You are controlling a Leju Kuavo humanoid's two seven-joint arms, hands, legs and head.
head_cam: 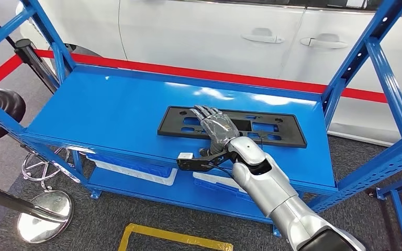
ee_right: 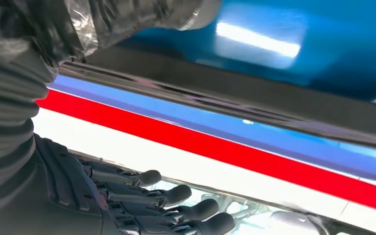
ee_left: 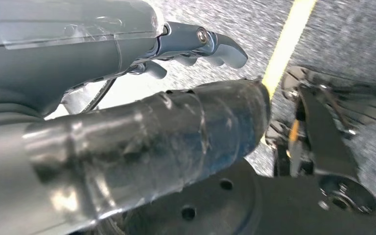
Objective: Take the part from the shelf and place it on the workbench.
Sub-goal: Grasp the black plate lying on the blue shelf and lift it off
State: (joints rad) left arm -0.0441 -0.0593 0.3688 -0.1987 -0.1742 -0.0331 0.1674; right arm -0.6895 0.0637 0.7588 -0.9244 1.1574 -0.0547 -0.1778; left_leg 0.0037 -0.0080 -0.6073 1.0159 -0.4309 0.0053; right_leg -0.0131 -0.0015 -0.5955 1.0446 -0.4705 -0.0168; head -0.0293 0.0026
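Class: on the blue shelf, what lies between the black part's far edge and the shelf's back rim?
Nothing: in the head view, bare blue shelf runs from the black part to the back rim.

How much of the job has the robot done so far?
Only the reach is done. The right hand lies flat over the black part, fingers straight, not gripping. The part is still on the blue shelf. Left: grip it, lift it and carry it to the workbench.

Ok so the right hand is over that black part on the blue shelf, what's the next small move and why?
Probably close the fingers on the black part. The right hand lies stretched out over its middle, fingers spread and gripping nothing, and the part lies flat on the shelf.
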